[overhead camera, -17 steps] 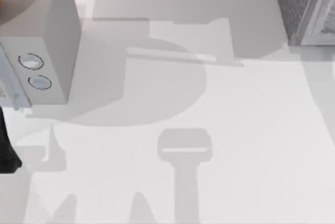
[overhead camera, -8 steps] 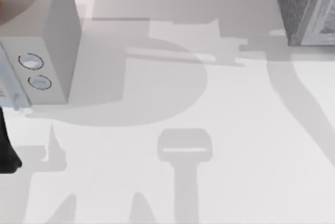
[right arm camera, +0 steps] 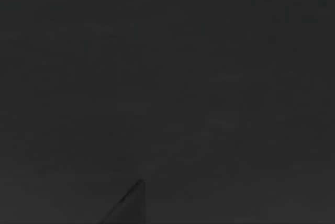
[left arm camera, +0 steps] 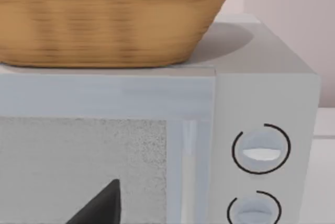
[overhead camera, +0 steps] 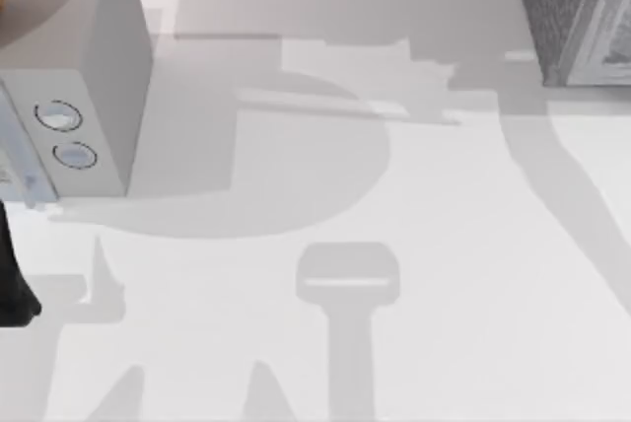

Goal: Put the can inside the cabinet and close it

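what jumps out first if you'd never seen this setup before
The woven basket sitting on top of the white box with two round dials, at the table's left edge. Next, the dark grey speckled cabinet at the far right corner. The right wrist view is dark.

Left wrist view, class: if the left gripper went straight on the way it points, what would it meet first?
Most likely the speckled door panel of the white box with two round dials, under the wicker basket. How far off it is cannot be judged.
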